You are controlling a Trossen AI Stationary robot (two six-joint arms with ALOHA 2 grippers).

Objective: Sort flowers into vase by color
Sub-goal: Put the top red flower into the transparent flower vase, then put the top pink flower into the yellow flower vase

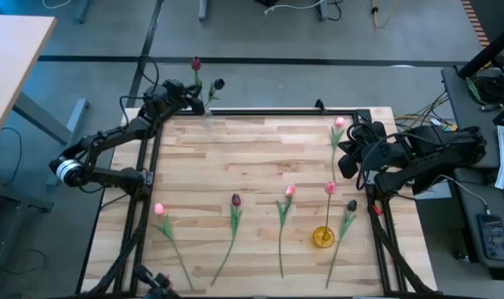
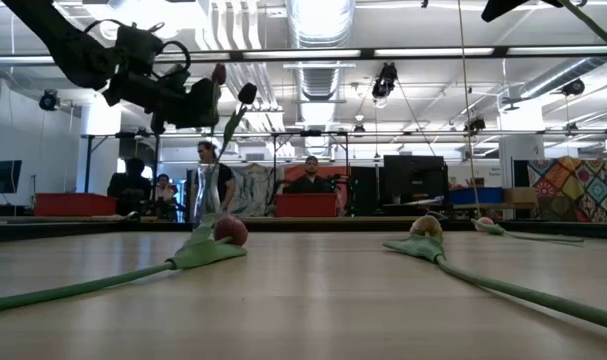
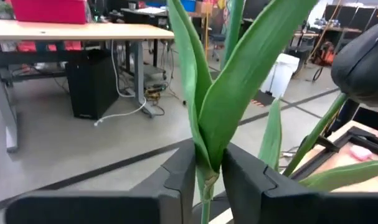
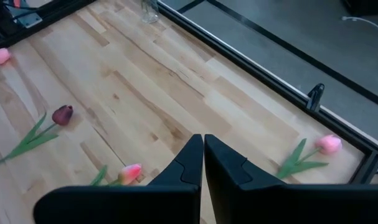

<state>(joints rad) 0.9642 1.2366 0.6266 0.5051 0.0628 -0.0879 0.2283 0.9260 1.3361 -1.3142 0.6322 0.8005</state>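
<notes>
Pale plank table (image 1: 235,158), left fingers (image 3: 208,174) clamping smooth green tulip stem (image 3: 207,186), right fingers (image 4: 203,158) clenched, empty.

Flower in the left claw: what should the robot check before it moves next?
1. Left gripper shut on flower stem: ok.
2. Clear vase upright at the table's far edge: ok.
3. Black flower already in it: ok.
4. Held flower's head is maroon, also dark: ok.
5. Stem tip lined up over vase mouth: cannot tell.
6. Right gripper shut, empty, away at the right side: ok.
</notes>
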